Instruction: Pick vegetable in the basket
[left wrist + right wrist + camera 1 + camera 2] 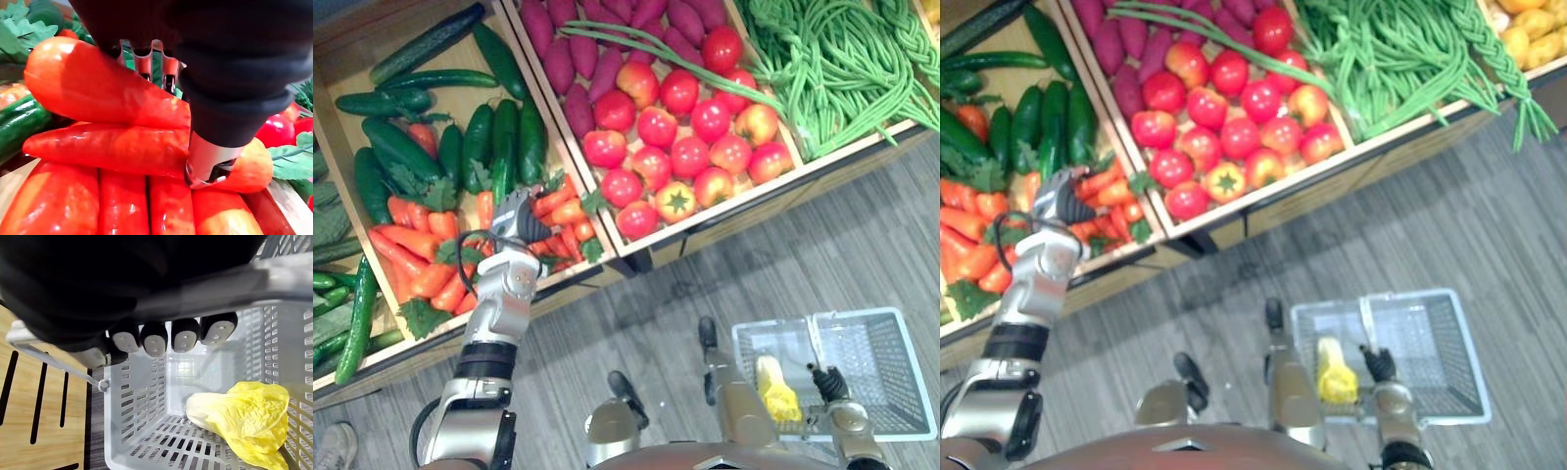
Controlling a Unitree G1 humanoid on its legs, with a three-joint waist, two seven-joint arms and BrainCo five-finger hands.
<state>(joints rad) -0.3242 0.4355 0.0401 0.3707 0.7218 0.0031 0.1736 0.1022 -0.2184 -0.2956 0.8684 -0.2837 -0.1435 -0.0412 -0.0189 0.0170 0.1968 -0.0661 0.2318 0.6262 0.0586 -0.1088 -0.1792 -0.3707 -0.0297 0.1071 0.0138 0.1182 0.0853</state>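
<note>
The produce counter (724, 220) filled the upper frame; lower right, the basket (891, 362) hung from the right robot hand (155, 339), curled round its handle (274, 279). Centre-left, the left robot hand (521, 217) clamped a carrot (98, 83): stiff, smooth, probably slippery, best gripped mid-length.

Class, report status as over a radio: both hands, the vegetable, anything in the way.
Left hand curled round top carrot in crate. Right hand grips basket handle; cabbage inside. Other carrots packed underneath.
</note>
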